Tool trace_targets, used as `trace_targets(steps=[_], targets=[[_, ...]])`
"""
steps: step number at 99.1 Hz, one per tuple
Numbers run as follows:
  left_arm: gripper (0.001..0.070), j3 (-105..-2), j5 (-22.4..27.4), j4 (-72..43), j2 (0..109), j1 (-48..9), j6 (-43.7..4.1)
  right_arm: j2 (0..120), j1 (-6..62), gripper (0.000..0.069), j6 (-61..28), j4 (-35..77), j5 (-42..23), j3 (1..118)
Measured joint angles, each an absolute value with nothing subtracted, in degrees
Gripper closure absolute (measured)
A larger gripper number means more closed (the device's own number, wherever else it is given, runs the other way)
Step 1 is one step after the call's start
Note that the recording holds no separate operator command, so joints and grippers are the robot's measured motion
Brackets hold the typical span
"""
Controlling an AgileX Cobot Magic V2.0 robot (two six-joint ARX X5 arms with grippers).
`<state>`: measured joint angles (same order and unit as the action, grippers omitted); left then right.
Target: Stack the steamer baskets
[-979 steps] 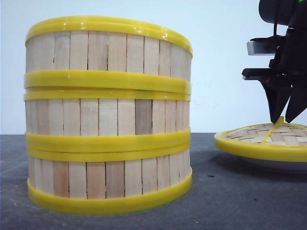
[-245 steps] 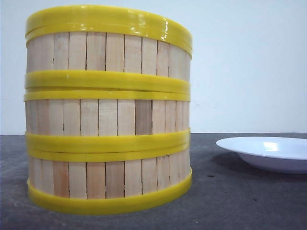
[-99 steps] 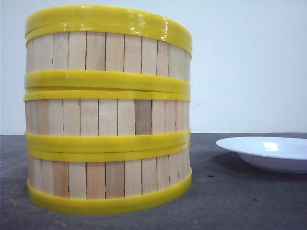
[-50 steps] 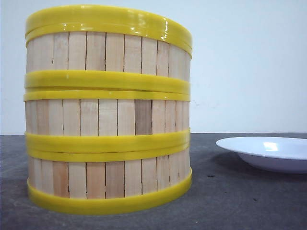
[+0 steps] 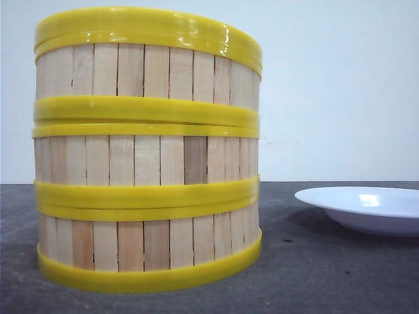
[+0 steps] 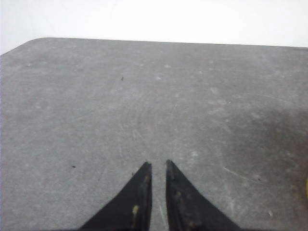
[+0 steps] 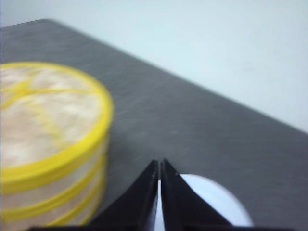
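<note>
Steamer baskets (image 5: 148,150): three stacked upright in one column on the bench (image 5: 327,275), left of the plate, rims meeting.
Lid (image 7: 41,113): sits on top of the stack, its yellow rim flush with the top basket; blurred in the right wrist view.
Plate (image 5: 366,208): white, on the bench, apart from the stack.
Left gripper (image 6: 158,168): fingers nearly together, a thin gap, nothing between, above bare bench.
Right gripper (image 7: 159,166): fingers closed tip to tip, holding nothing, above the plate's edge.
</note>
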<state>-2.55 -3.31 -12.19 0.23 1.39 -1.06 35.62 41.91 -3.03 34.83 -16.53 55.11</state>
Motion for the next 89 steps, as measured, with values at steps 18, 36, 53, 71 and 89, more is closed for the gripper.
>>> trace_targets(steps=[18, 36, 53, 71, 89], targets=[[0.0684, -2.55, -3.31, -12.19, 0.23, 1.39, -1.06, 34.2, 26.59, 0.0688, -4.69, 23.62, -11.7, 50.7], [0.0684, -2.55, -3.31, -12.19, 0.23, 1.39, -1.06, 30.2, 12.95, 0.0688, -3.75, 11.51, -4.34, 38.2], [0.0684, -2.55, -3.31, -12.19, 0.23, 1.39, -1.06, 23.4, 6.2, 0.0688, -0.51, 9.37, -1.61, 25.47], [0.0684, -2.55, -3.31, -12.19, 0.23, 1.39, -1.06, 15.14, 3.57, 0.0688, 0.49, 8.01, -1.52, 15.2], [0.0684, -2.55, -3.31, -12.19, 0.23, 1.39, -1.06, 7.25, 2.17, 0.0688, 0.54, 7.51, -1.5, 8.12]])
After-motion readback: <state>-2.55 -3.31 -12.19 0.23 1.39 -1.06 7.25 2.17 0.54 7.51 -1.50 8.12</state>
